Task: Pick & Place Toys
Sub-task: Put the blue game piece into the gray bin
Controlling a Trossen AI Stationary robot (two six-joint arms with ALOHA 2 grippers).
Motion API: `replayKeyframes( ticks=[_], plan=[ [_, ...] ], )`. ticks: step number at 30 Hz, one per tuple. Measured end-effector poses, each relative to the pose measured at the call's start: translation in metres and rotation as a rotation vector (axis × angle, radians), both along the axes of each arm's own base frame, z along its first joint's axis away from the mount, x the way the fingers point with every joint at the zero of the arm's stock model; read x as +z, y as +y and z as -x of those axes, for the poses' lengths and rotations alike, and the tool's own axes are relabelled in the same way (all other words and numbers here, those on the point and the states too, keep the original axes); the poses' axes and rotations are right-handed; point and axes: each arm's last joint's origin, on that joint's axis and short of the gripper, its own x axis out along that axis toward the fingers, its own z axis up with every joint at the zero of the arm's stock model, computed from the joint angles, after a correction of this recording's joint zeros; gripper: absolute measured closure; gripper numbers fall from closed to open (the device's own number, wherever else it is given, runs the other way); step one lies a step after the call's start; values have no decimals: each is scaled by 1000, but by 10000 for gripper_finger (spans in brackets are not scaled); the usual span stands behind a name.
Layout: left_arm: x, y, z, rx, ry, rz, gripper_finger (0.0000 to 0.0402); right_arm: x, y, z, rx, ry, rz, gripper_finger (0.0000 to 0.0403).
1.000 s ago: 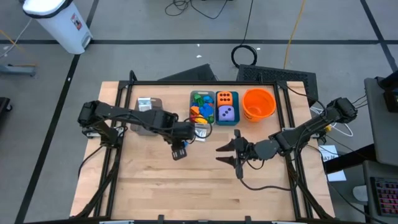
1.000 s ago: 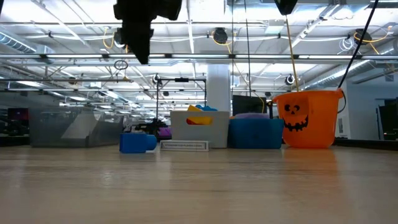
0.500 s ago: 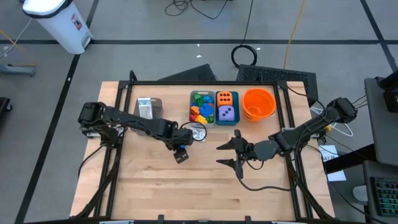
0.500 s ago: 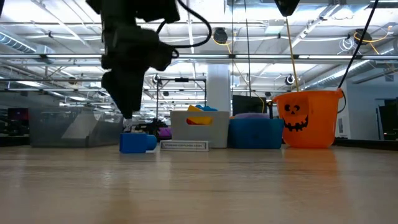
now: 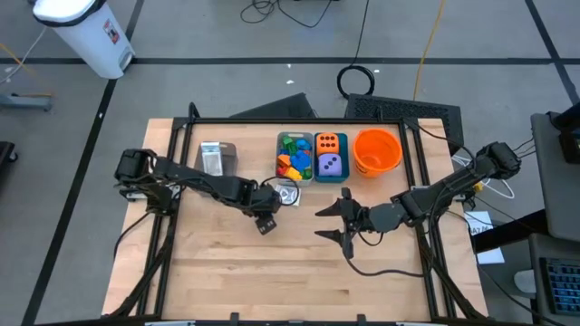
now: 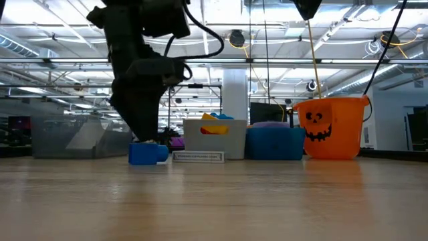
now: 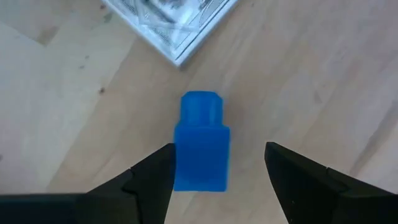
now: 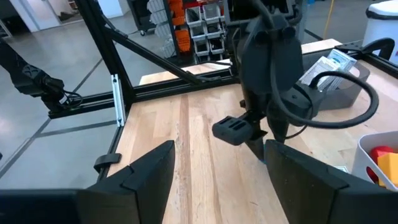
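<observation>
A blue brick [image 7: 201,146] lies on its side on the wooden table, next to a white printed packet [image 7: 174,25]. It also shows in the low view [image 6: 148,153]. My left gripper [image 7: 219,148] is open and points down over the brick, one finger on either side; in the low view its tips [image 6: 144,137] are just above it. In the high view the left gripper [image 5: 266,215] hides the brick. My right gripper [image 5: 328,224] is open and empty over the table's middle right.
At the far edge stand a grey bin [image 5: 294,156] of coloured bricks, a teal bin [image 5: 330,156] with an orange and a purple die, and an orange bucket [image 5: 377,150]. Another grey bin [image 5: 217,157] holding a packet stands far left. Bare wood lies toward the near edge.
My left gripper has gone down toward the blue brick, from high above the table to just over it, staying open. The brick and packet have stayed where they were.
</observation>
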Motion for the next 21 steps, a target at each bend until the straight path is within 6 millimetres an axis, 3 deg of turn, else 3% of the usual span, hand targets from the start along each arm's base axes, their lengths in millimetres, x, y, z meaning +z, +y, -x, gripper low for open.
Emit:
replayKeyframes(
  ticks=[17, 21],
  plan=[
    [-32, 5, 2, -19, 115, 22, 147, 0, -9, -4, -40, 0, -18, 165],
    [-32, 6, 2, -31, 114, 5, 178, 0, -12, -5, -55, 0, -28, 165]
  ],
)
